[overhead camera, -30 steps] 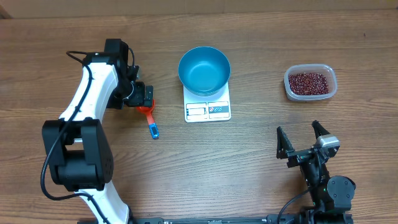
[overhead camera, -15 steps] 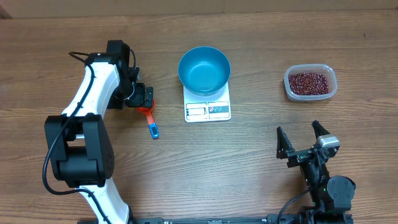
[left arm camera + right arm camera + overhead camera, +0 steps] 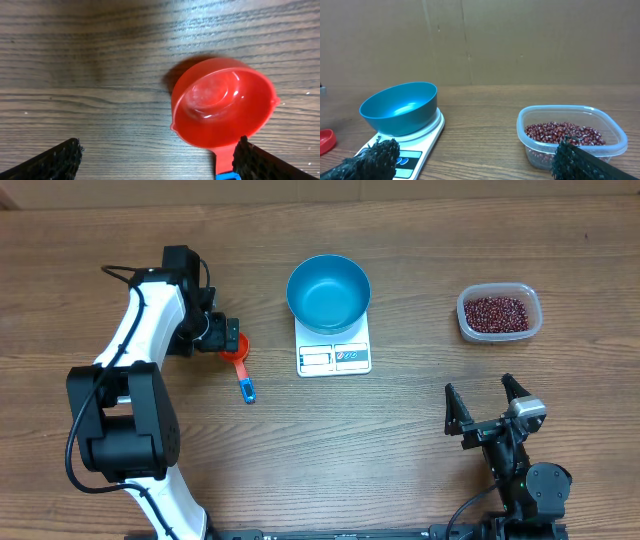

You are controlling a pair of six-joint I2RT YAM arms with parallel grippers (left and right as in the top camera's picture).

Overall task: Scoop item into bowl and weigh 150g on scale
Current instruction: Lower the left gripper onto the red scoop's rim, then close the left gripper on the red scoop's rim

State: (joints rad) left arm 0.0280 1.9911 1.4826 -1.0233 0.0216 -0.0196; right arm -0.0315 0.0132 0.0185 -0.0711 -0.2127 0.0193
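The left gripper (image 3: 160, 159), jaws wide apart, has drawn back slightly. The red plastic scoop with a blue handle (image 3: 240, 356) now lies near one of its fingertips, ungrasped, so scooping has likely not begun. The right gripper (image 3: 485, 408) is spread open too.

Ahead of it, small maroon beans (image 3: 497, 311) fill a clear plastic tub (image 3: 531, 327), and the empty round blue bowl (image 3: 328, 292) sits on the flat white scale (image 3: 334, 357).

Only the left wrist view shows the scoop's cup holds no beans.

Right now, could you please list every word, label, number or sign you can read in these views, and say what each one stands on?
None can be read.
The scale has blue marks beside its display: too small and blurred to read in either the overhead or the right wrist view.
The bowl, red scoop and clear tub show no lettering.
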